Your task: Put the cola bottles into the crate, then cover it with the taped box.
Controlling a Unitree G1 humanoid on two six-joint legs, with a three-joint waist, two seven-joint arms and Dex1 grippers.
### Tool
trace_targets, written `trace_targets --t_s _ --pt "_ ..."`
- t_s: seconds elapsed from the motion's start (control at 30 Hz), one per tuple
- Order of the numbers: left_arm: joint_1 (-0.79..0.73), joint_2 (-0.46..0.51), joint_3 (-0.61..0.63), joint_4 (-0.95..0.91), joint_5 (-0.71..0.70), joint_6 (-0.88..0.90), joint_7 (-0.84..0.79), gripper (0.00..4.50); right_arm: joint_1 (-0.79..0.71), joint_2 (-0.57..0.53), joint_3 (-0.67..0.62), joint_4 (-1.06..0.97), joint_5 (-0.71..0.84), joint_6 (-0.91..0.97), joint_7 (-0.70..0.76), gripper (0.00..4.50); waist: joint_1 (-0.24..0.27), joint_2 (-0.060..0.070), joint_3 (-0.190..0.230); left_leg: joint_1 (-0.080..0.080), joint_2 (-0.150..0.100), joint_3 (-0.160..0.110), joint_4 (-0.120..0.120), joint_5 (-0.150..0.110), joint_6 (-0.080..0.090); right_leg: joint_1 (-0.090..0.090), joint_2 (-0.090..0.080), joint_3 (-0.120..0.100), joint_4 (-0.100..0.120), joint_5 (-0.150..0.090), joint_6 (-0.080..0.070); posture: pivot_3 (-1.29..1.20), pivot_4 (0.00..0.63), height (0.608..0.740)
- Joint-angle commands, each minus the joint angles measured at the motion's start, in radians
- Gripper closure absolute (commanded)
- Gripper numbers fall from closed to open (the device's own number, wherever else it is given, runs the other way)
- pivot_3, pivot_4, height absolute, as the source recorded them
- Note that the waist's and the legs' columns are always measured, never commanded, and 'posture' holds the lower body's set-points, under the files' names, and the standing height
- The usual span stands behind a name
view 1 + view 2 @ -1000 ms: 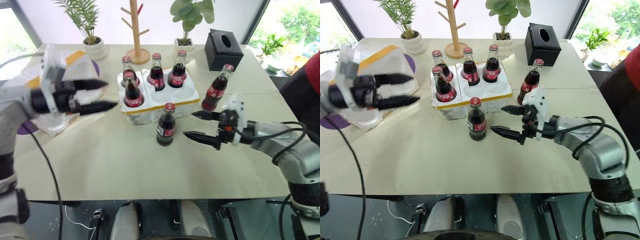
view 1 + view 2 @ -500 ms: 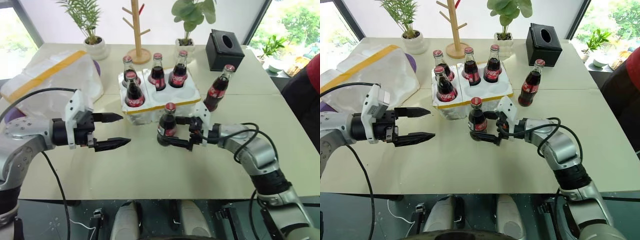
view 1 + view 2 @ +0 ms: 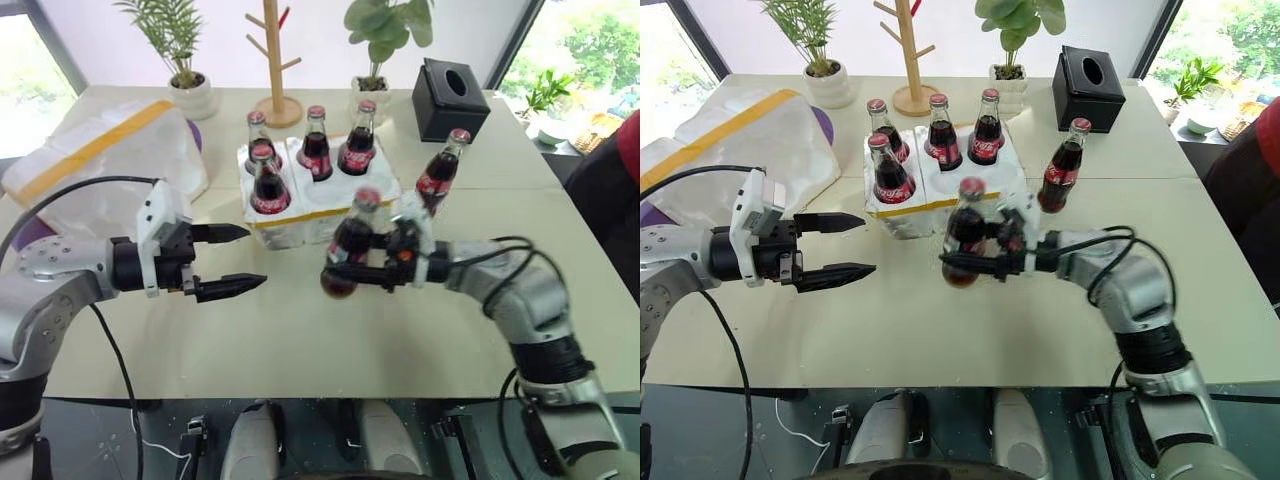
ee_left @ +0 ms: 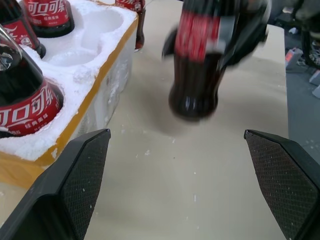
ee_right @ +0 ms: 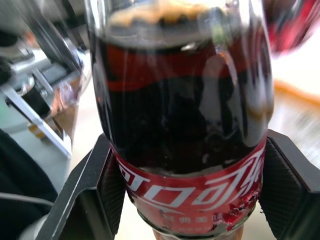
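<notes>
A cola bottle hangs tilted just above the table, in front of the crate. My right gripper is shut on its lower body, and black pads press both sides of the label. Several more cola bottles stand in the crate's wells, and one stands on the table to its right. My left gripper is open and holds nothing, left of the lifted bottle and pointing at it. The taped box lies at the far left.
At the back right stands a black tissue box. A wooden stand and two potted plants line the far edge. A person's red sleeve shows at the right edge. Bare tabletop lies in front of both grippers.
My right gripper moved left around the bottle in front of the crate, shut on it and lifted it off the table. The left gripper sank a little and stays open.
</notes>
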Motion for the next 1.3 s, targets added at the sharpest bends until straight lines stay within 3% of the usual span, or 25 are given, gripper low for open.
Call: trace_targets --t_s 0.03,0.27,0.6,0.77,0.83,0.9,1.1,1.3 --pt "-0.045 -0.022 0.012 0.004 -0.015 -0.026 0.024 0.00 -0.180 0.016 -0.071 0.063 0.002 -0.020 -0.068 1.67 -0.001 0.000 0.000 0.000 0.000 0.000 0.000 0.000 0.000 0.000 0.001 0.000 0.000 0.000 0.000 0.00 0.150 0.740" --pt "-0.105 -0.077 -0.001 0.031 -0.003 -0.041 0.081 0.00 -0.382 0.157 0.023 0.332 -0.220 -0.162 -0.219 1.67 0.000 0.000 0.000 -0.001 0.000 0.000 -0.002 0.000 0.000 -0.002 0.001 0.000 0.001 0.000 0.000 0.00 0.150 0.740" --pt "-0.134 -0.116 0.032 0.031 -0.010 -0.053 0.183 0.00 -0.293 0.264 0.191 0.505 -0.430 -0.318 -0.202 1.67 0.003 0.000 0.000 -0.006 0.000 0.000 -0.002 0.000 0.000 -0.006 0.000 0.000 0.001 0.000 0.000 0.00 0.150 0.740" --pt "-0.136 -0.116 0.024 0.027 -0.014 -0.057 0.191 0.00 -0.296 0.309 0.196 0.633 -0.504 -0.380 -0.241 1.67 0.000 -0.001 -0.001 -0.004 0.000 0.000 -0.002 0.001 -0.002 -0.006 0.000 0.000 0.004 0.000 0.000 0.00 0.150 0.740" --pt "-0.144 -0.118 0.017 0.029 -0.013 -0.058 0.192 0.00 -0.304 0.321 0.176 0.649 -0.507 -0.374 -0.258 0.63 -0.001 -0.001 -0.001 -0.002 0.000 0.000 -0.001 0.002 -0.003 -0.004 0.000 0.000 0.005 0.000 0.000 0.00 0.150 0.740" --pt "-0.152 -0.120 0.011 0.032 -0.013 -0.058 0.192 0.00 -0.307 0.319 0.153 0.620 -0.497 -0.356 -0.261 0.06 -0.001 -0.001 -0.001 -0.001 0.000 0.001 -0.001 0.002 -0.004 -0.004 0.000 0.000 0.007 0.000 0.000 0.00 0.150 0.740" --pt "-0.164 -0.128 -0.001 0.031 -0.023 -0.054 0.187 0.00 -0.251 0.212 0.042 0.297 -0.371 -0.163 -0.221 0.06 0.009 -0.001 -0.001 -0.002 0.000 0.000 -0.001 0.003 -0.006 -0.006 -0.001 0.000 0.010 0.000 0.000 0.00 0.150 0.740" --pt "-0.176 -0.149 -0.022 0.033 -0.032 -0.053 0.177 0.00 -0.077 0.018 -0.139 -0.069 -0.202 0.119 -0.239 0.06 0.006 -0.001 -0.001 -0.002 0.000 0.000 -0.002 0.003 -0.005 -0.007 -0.001 0.000 0.010 0.000 0.000 0.00 0.150 0.740"
